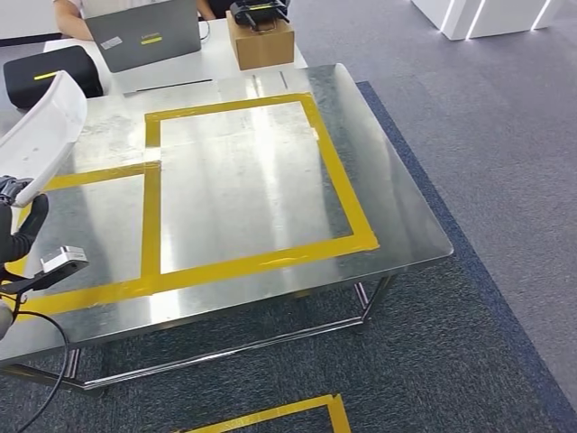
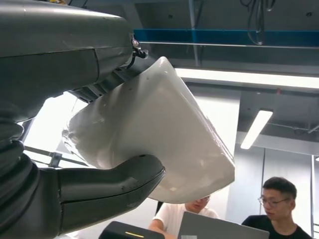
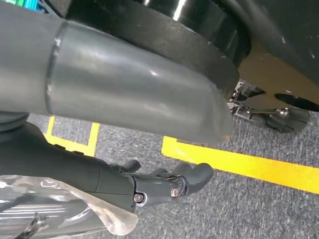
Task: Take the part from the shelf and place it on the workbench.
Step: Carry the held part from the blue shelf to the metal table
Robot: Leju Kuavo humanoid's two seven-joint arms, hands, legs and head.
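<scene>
While much of it runs past the frame edge in the head view, the white curved plastic part [image 1: 44,135] is visibly up in the air at the near left of the shiny metal workbench [image 1: 401,216], over the yellow tape lines [image 1: 151,221] and not resting on them. The left hand [image 1: 17,230] grips it from below; just its dark fingers and a bit of wrist show there. From the left wrist view the part [image 2: 161,134] sits clamped between the thick grey thumb [image 2: 112,186] and the hand's upper body, the other fingers hidden behind it. Beyond it sit two people at a grey laptop [image 2: 216,228], cut off by the frame.

The right hand [image 3: 165,181] hangs over grey carpet [image 3: 240,209] with a yellow floor stripe [image 3: 244,162]; its dark fingers are loosely curled, holding nothing. A brown cardboard box [image 1: 260,41] stands on the far table.
</scene>
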